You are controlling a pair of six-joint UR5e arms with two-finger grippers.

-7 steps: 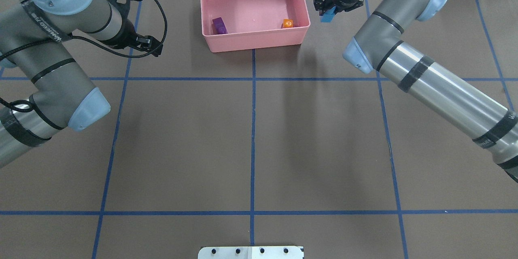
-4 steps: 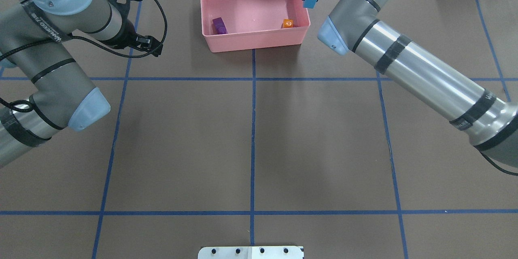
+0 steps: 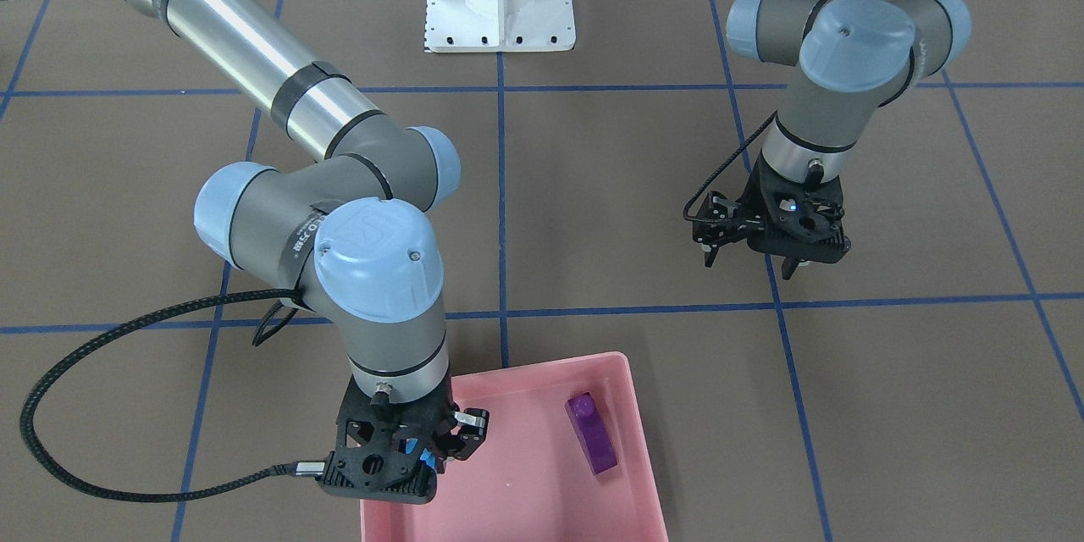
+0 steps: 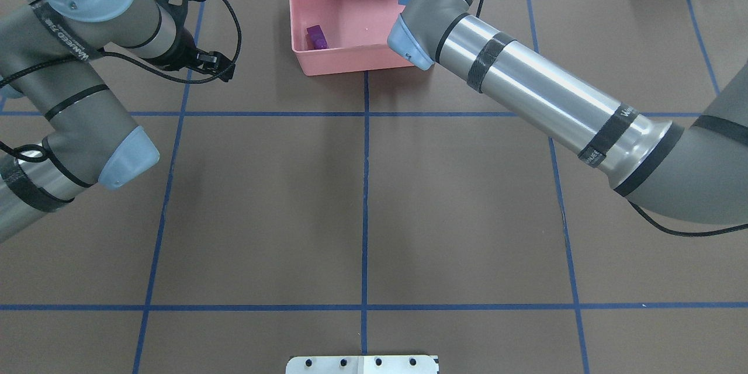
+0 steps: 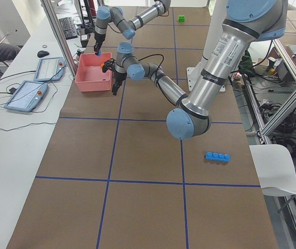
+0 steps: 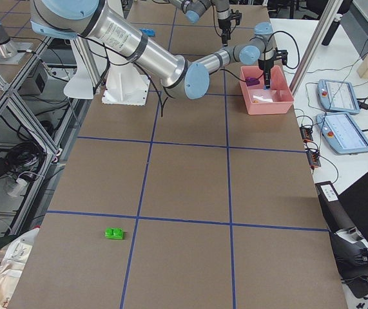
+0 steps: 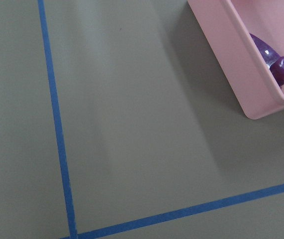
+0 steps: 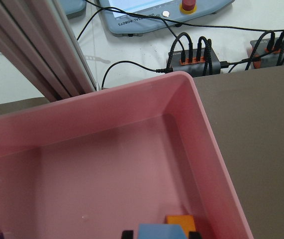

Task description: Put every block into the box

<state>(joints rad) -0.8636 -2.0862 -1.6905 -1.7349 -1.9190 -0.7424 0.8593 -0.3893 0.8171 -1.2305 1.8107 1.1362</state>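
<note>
Front view: the right pincer is clamped on the small blue brick and hangs over the box, close to one side wall. The purple brick lies on the box floor, well apart from it. The left pincer hovers over the counter, jaws apart, nothing between them.

Overhead: the right arm covers the box's right part. The blue brick shows just under the pincer, inside the far right of the box.

Left side view: the long blue brick lies on the counter near the robot, well apart from the box. The green brick sits at the far end.

Right side view: the green brick is near the camera. It and the long blue one are both outside the box.

Left wrist view: only a box corner with the purple brick inside; no fingers show.

Right wrist view: the blue brick sits at the bottom edge between the black fingertips, with the orange brick just beyond it on the floor, beside the wall.

Risks, as I judge them: the walls are low and the brick glossy, so a release from this height could send it bouncing out. Landing on the orange brick would make it tumble. Lowering so near the wall could nudge the light box.
</note>
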